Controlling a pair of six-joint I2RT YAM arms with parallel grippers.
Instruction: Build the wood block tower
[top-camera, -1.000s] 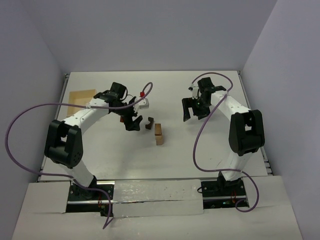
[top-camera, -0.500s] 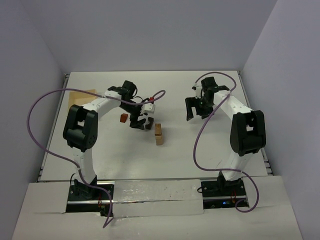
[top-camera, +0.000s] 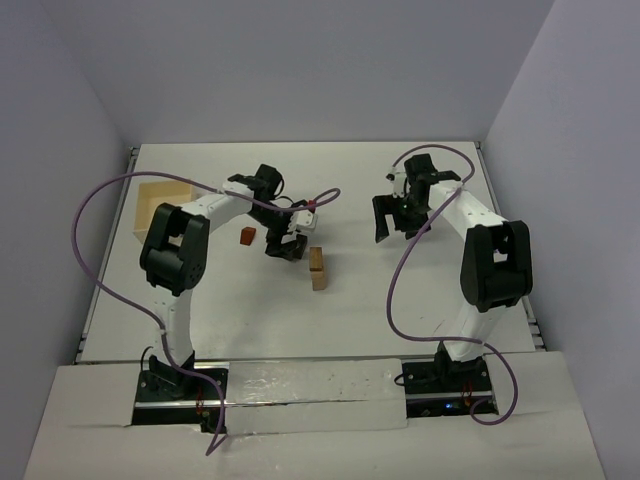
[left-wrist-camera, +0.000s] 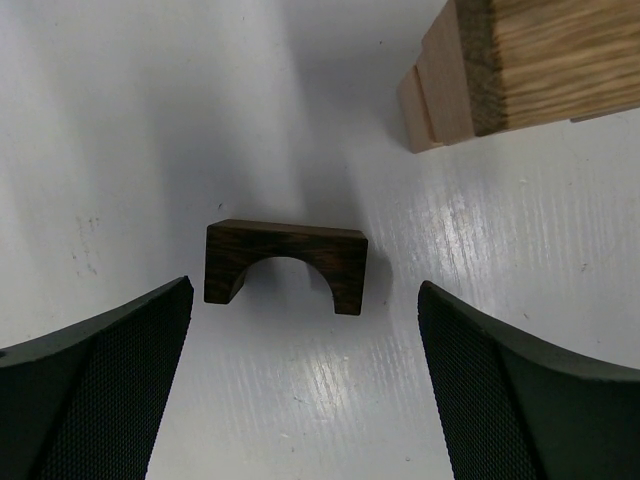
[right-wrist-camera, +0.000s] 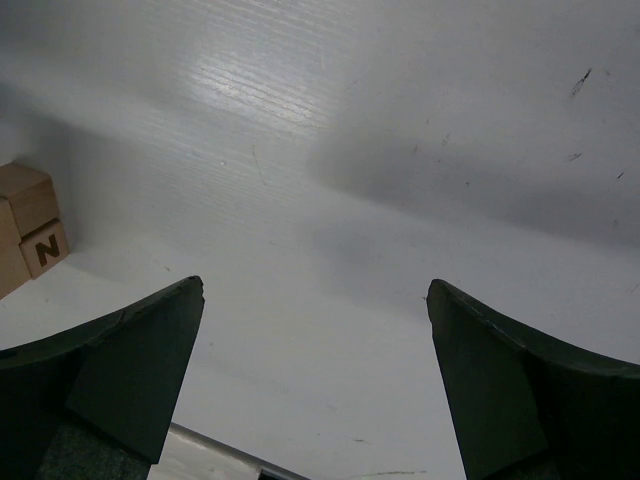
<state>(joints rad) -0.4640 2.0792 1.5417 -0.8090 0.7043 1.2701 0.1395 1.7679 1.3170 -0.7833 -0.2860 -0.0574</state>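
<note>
A dark brown arch block (left-wrist-camera: 287, 262) lies on the white table, just ahead of my left gripper (left-wrist-camera: 305, 285), between its fingertips. That gripper is open and holds nothing. In the top view the left gripper (top-camera: 284, 246) hovers over the arch and hides most of it. Pale tan blocks (top-camera: 318, 268) stand together just right of it, and their stack (left-wrist-camera: 500, 70) also fills the left wrist view's top right corner. An orange-brown cube (top-camera: 246, 236) sits to the left. My right gripper (top-camera: 394, 226) hangs open over bare table (right-wrist-camera: 316, 282), apart from the tan blocks (right-wrist-camera: 30, 240).
A shallow pale wooden tray (top-camera: 160, 205) rests at the table's left edge. Purple cables loop from both arms above the table. Walls close in the table at the back and sides.
My left arm swung in toward the centre, bringing its gripper over the dark arch. The right gripper shifted only slightly.
</note>
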